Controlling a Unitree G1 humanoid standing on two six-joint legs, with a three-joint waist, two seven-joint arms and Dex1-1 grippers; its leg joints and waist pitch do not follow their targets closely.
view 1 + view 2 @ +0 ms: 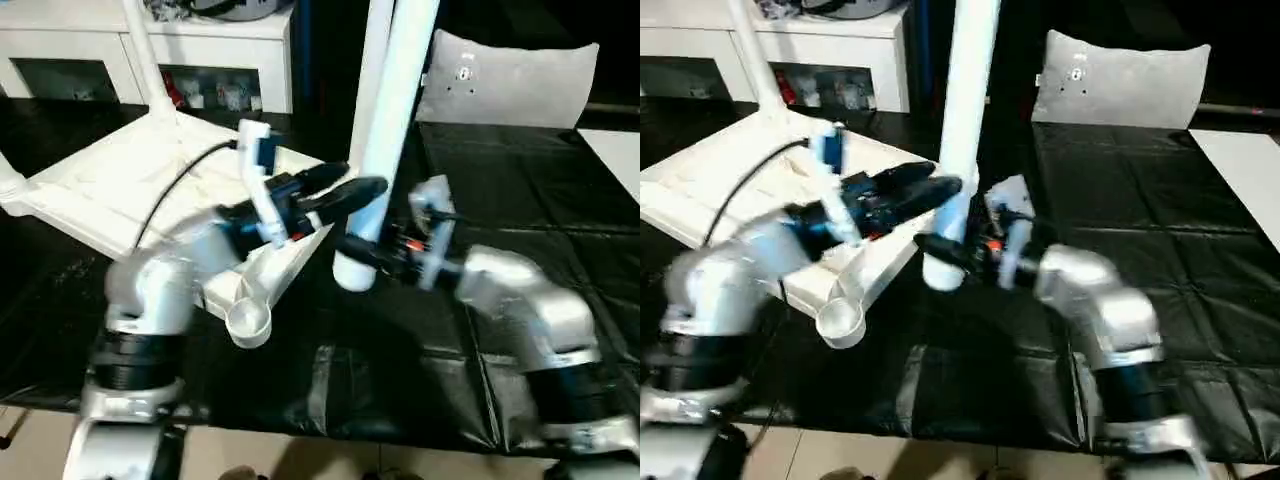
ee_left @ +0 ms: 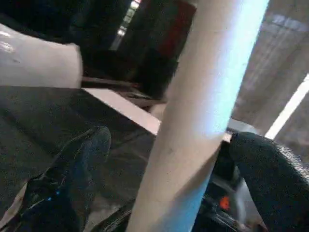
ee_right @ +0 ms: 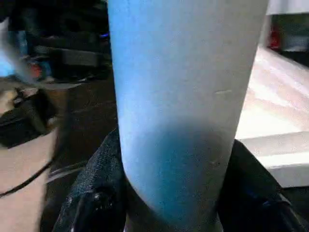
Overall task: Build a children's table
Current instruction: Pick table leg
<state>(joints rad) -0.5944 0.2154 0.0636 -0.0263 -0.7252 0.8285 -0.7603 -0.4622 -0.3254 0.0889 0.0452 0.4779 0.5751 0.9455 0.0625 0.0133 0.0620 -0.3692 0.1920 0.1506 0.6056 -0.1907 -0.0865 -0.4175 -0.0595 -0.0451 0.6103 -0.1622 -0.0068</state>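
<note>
The children's table top [image 1: 110,185] lies upside down on the left, ribs up, with one white leg [image 1: 143,55] standing in its far corner and an empty corner socket [image 1: 248,322] nearest me. A second white leg [image 1: 398,110] is held upright just right of the top. My right gripper [image 1: 368,252] is shut on its lower end, and the black fingers [image 3: 91,193] press it from both sides. My left gripper [image 1: 345,187] reaches across the top to the same leg a little higher up. It stands open around the leg, and one finger [image 2: 72,179] is clearly off it.
A black sheet [image 1: 520,200] covers the work surface. Behind stands a white cabinet [image 1: 225,45] with glass doors, and a grey cushion [image 1: 510,85] lies at the back right. A flat white board [image 1: 622,150] is at the right edge. The surface's front edge is near my forearms.
</note>
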